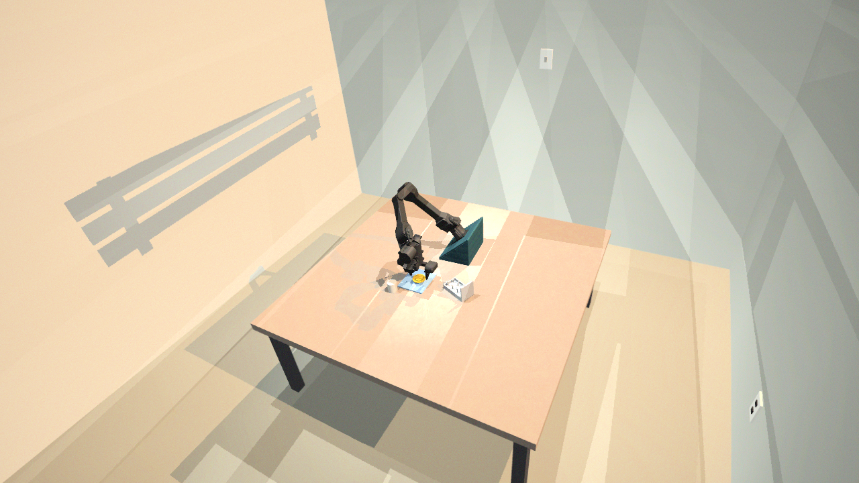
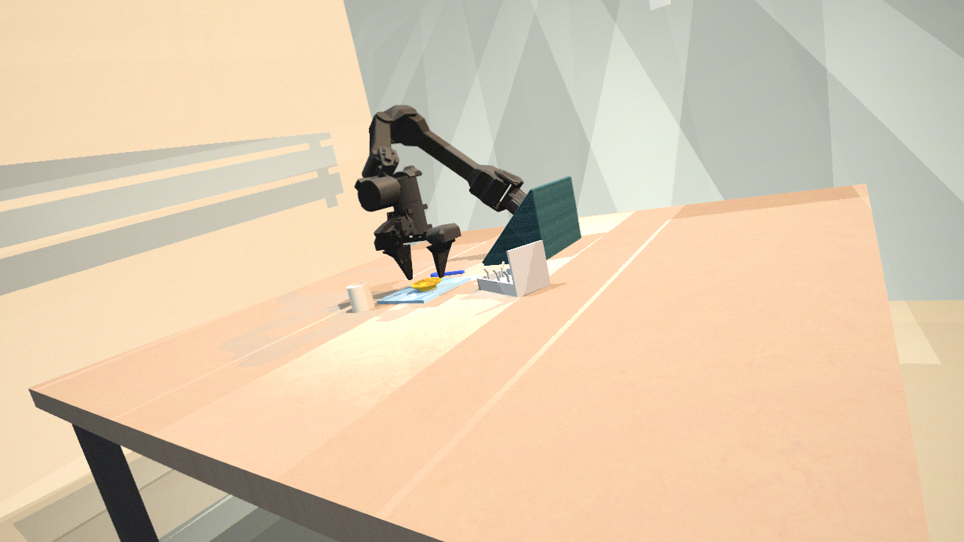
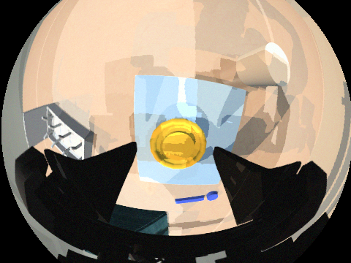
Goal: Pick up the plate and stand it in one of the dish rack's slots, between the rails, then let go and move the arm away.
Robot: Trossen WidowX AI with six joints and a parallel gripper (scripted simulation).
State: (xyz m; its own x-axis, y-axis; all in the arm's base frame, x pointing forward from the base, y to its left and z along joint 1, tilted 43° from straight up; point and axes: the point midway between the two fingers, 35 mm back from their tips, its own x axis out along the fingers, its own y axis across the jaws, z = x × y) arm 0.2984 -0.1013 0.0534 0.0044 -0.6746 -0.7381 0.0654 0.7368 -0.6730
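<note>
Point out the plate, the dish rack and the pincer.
plate (image 3: 178,143): wrist view, middle of its yellow well.
dish rack (image 2: 527,268): exterior view, its white upright end wall.
pincer (image 2: 424,275): exterior view, gap midway between the open fingertips.

Gripper (image 2: 424,275) open, fingertips just above yellow plate (image 2: 425,284) on blue mat (image 2: 404,296); contact unclear. Dish rack (image 2: 515,272) to the right, white cup (image 2: 359,296) left.
</note>
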